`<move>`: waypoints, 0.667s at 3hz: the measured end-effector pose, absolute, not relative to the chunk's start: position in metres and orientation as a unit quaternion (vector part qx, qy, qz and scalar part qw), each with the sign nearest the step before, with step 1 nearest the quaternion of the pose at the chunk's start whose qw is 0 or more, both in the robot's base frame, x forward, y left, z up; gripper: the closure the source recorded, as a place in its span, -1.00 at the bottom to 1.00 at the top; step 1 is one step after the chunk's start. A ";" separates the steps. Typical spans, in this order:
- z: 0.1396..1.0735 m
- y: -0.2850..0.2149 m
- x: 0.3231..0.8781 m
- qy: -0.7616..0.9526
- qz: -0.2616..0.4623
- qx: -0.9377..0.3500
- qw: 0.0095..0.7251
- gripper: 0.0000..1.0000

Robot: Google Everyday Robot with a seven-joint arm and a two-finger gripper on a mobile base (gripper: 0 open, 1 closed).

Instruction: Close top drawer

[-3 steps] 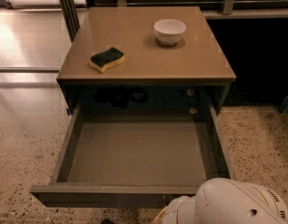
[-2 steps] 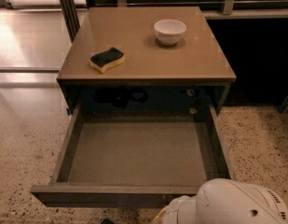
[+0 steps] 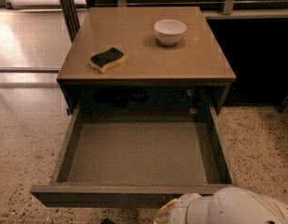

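Top drawer [image 3: 143, 153] stands wide open, its front panel just above the gripper [image 3: 169, 213] at bottom edge; white arm [image 3: 236, 209] low beside it; grip state cannot be told.

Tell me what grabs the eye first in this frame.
The top drawer gapes wide open and empty, pulled far out toward the camera below the cabinet top. On that top sit a yellow-and-dark sponge at left and a white bowl at back right. A white rounded arm housing fills the bottom right edge by the drawer front; the gripper itself is only partly in view.
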State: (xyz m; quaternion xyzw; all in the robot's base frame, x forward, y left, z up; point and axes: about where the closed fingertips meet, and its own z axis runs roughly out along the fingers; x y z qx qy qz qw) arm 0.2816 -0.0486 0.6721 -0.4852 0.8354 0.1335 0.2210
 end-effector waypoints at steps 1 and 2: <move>0.682 -0.070 0.301 0.850 0.103 -0.446 0.262 1.00; 0.690 -0.075 0.313 0.848 0.093 -0.438 0.284 1.00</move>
